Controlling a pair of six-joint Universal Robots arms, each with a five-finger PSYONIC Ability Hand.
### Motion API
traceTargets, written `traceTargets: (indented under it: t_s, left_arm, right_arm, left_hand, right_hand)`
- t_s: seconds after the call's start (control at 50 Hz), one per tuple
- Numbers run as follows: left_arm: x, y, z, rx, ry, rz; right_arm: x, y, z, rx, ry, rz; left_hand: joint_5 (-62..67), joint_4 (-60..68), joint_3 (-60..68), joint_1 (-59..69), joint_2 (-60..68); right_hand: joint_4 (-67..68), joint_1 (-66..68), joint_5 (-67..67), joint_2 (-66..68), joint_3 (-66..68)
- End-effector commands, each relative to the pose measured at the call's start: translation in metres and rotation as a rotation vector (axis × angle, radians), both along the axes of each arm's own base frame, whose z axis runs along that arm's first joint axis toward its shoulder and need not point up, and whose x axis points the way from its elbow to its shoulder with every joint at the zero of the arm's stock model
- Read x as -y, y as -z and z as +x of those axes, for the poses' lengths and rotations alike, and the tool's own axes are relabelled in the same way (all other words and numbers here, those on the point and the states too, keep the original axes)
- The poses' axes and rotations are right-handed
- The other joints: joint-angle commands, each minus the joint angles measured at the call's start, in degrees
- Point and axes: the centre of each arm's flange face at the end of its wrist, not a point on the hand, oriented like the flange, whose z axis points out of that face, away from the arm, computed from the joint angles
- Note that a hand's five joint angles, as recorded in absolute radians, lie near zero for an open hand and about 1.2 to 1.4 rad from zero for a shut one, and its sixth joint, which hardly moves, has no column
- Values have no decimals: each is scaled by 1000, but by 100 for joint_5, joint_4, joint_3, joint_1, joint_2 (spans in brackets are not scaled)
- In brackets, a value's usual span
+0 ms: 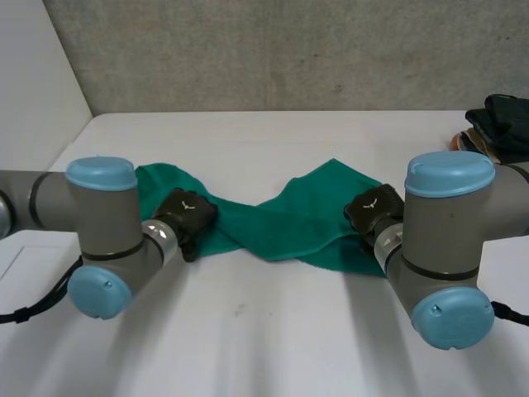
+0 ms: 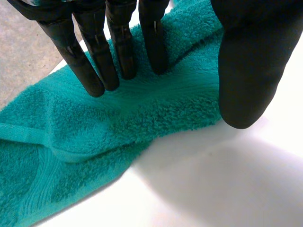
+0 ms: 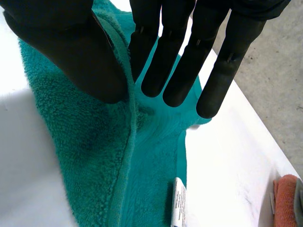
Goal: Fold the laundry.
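Towel: the green towel [image 1: 281, 219] lies across the middle of the counter [image 1: 273, 331], twisted once near its centre.
Left hand: the left hand [image 1: 188, 215] is on the towel's left end. Its straight fingers [image 2: 120, 52] rest their tips on the pile and the thumb is held apart at the near edge, so nothing is pinched.
Right hand: the right hand [image 1: 372, 211] is on the towel's right end. Its thumb [image 3: 71, 56] and straight fingers appear to nip a ridge of the hem between them.
Risk, twist: folding now would probably trap the twist and give a lumpy, crooked fold.
Risk, uneven hold: the left end is only pressed, so a lift or pull could let it slide free and bunch.
Risk, shallow nip: the hem ridge gives little purchase and may slip out under tension.
Risk, neighbours: the dark clothes pile [image 1: 500, 124] sits at the far right edge, well apart. A wide sweep could still drag the towel towards it.
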Motion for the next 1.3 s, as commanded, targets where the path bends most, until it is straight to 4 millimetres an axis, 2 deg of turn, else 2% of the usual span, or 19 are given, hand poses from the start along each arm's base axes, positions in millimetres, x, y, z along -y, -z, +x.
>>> traceTargets:
  t_s: [0.02, 0.1, 0.22, 0.32, 0.4, 0.5, 0.62, 0.74, 0.78, 0.84, 0.86, 0.94, 0.96, 1.02, 1.04, 1.1, 1.16, 1.22, 1.3]
  left_arm:
    - [13, 10, -8, 26, -19, -15]
    - [17, 4, -9, 59, -20, -35]
    - [6, -43, -4, 29, -57, -113]
    - [-22, -109, 10, -63, -86, -214]
    - [-42, -127, 26, -53, -95, -212]
    - [-66, -120, 46, 92, -81, -100]
    - [-79, -100, 59, 230, -50, 68]
    - [-42, -75, 50, 238, -43, 74]
    - [-29, -77, 43, 211, -43, 27]
    - [1, -102, 28, 141, -59, -133]
    - [9, -109, 24, 118, -60, -176]
    - [44, -190, 9, -51, -98, -519]
    - [51, -226, 8, -131, -110, -654]
    - [52, -293, 12, -294, -145, -886]
    - [51, -305, 13, -330, -150, -926]
    - [46, -334, 20, -431, -172, -1018]
    - [44, -338, 24, -464, -189, -1025]
    - [45, -328, 34, -463, -234, -971]
    - [45, -297, 43, -430, -264, -855]
  right_arm:
    - [1, 0, -5, 1, 7, 6]
    - [2, -2, -9, 8, 18, 4]
    - [3, -7, -13, 19, 24, -6]
    - [0, -17, -13, 22, 6, -7]
    - [-9, -35, -14, 2, -27, 1]
    - [-26, -57, -17, -68, -113, 39]
    - [-44, -54, -24, -243, -230, 193]
    - [-26, -33, -18, -280, -215, 258]
    - [-18, -26, -13, -270, -206, 239]
    - [5, -26, 0, -234, -179, 141]
    - [12, -30, 3, -219, -169, 98]
    - [54, -80, 17, -101, -63, -194]
    - [69, -113, 19, -25, -4, -332]
    - [83, -161, 19, 98, 65, -522]
    - [89, -189, 17, 176, 86, -633]
    - [89, -226, 17, 279, 77, -785]
    - [85, -238, 21, 311, 40, -841]
    - [79, -233, 26, 302, -21, -825]
    - [71, -212, 28, 263, -74, -733]
  left_hand:
    - [2446, 2436, 2414, 2385, 2431]
    - [5059, 5049, 5027, 4998, 5044]
    - [5061, 5051, 5029, 5001, 5047]
    - [5061, 5051, 5029, 5001, 5047]
    - [5061, 5051, 5029, 5001, 5047]
    - [5061, 5051, 5029, 5001, 5047]
    - [5061, 5051, 5029, 5001, 5047]
    - [5061, 5051, 5029, 5001, 5047]
    - [5061, 5051, 5029, 5001, 5047]
    - [5061, 5051, 5029, 5001, 5047]
    - [5061, 5051, 5029, 5001, 5047]
    - [5061, 5051, 5029, 5001, 5047]
    - [5061, 5051, 5029, 5001, 5047]
    - [5061, 5051, 5029, 5001, 5047]
    - [5061, 5051, 5029, 5001, 5047]
    - [5061, 5051, 5029, 5001, 5047]
    - [5061, 5051, 5029, 5001, 5047]
    - [5061, 5051, 5029, 5001, 5047]
    - [5061, 5051, 5029, 5001, 5047]
  right_hand:
    - [1156, 1525, 1326, 1268, 1225]
    - [1156, 1525, 1326, 1268, 1225]
    - [1156, 1525, 1326, 1268, 1225]
    - [1156, 1525, 1326, 1268, 1225]
    - [1156, 1525, 1326, 1268, 1225]
    - [1156, 1525, 1326, 1268, 1225]
    - [1156, 1525, 1326, 1268, 1225]
    - [1156, 1525, 1326, 1268, 1225]
    - [1156, 1525, 1326, 1268, 1225]
    - [1156, 1525, 1326, 1268, 1225]
    - [1156, 1525, 1326, 1268, 1225]
    - [1156, 1525, 1326, 1268, 1225]
    - [1156, 1525, 1326, 1268, 1225]
    - [1156, 1525, 1326, 1268, 1225]
    - [1156, 1525, 1326, 1268, 1225]
    - [1156, 1525, 1326, 1268, 1225]
    - [1156, 1525, 1326, 1268, 1225]
    - [1156, 1525, 1326, 1268, 1225]
    - [1156, 1525, 1326, 1268, 1225]
